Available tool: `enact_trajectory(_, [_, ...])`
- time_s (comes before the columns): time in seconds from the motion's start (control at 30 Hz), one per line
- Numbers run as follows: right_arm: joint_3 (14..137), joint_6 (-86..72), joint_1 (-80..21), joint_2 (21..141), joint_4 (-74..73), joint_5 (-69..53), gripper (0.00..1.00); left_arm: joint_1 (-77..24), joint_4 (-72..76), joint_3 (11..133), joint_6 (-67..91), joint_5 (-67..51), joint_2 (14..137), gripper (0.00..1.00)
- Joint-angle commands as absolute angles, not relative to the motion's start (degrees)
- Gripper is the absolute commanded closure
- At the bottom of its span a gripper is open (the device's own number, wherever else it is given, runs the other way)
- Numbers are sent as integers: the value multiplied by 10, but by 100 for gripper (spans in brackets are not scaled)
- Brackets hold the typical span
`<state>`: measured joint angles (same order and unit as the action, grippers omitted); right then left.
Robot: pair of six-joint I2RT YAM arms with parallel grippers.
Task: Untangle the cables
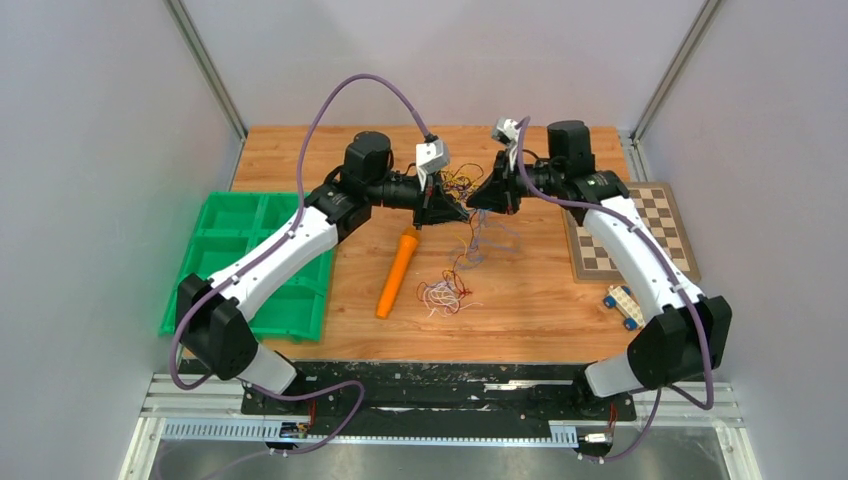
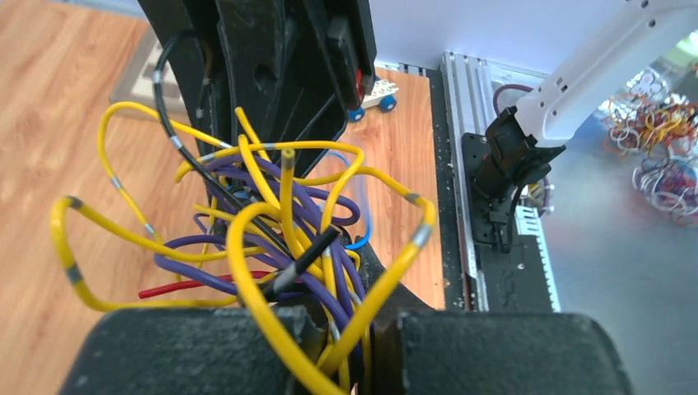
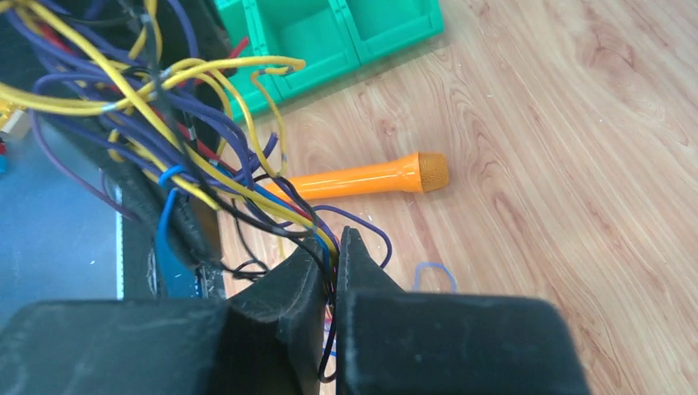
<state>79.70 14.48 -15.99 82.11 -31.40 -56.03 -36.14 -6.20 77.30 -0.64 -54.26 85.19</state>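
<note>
A tangle of thin yellow, purple, red and black cables [image 1: 462, 183] hangs in the air above mid-table between my two grippers. My left gripper [image 1: 453, 211] is shut on a bundle of yellow and purple cables [image 2: 247, 214], pinched between its jaws [image 2: 370, 325]. Facing it, my right gripper [image 1: 480, 200] is shut on black, yellow and blue strands [image 3: 165, 90] at its tips [image 3: 332, 257]. A few strands [image 1: 476, 243] dangle down towards the wood. A second loose heap of cables [image 1: 446, 294] lies on the table below.
An orange toy microphone [image 1: 398, 272] lies left of the loose heap. A green compartment tray [image 1: 225, 262] sits at the table's left edge. A small chessboard [image 1: 640, 235] and a white toy block with blue wheels [image 1: 623, 305] are on the right.
</note>
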Motion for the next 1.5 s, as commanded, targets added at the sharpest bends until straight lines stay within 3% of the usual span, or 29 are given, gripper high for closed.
enact_trajectory(0.0, [772,203,-151,881,-304,-359,98,-363,-14,849,72,-596,815,100])
enact_trajectory(0.23, [776,192,-110,971,-282,-240,100,-350,-49,937,99,-586,827,100])
enact_trajectory(0.33, [769,205,-67,1010,-278,-228,96,-333,-79,969,118,-585,834,100])
enact_trajectory(0.43, [774,203,-17,1029,-277,-264,94,-312,-122,976,121,-588,837,100])
enact_trajectory(0.57, [785,190,35,1018,-279,-365,100,-287,-89,922,161,-591,824,100])
enact_trajectory(0.7, [795,208,36,1019,-284,-326,100,-273,-78,927,176,-590,822,100])
enact_trajectory(0.9, [816,244,37,1083,-302,-218,100,-268,-102,1056,166,-573,835,100])
enact_trajectory(1.2, [822,294,37,1162,-312,-127,100,-247,-104,1351,188,-473,940,100])
enact_trajectory(1.47, [825,320,37,1188,-311,-98,100,-239,-24,1388,169,-388,959,100])
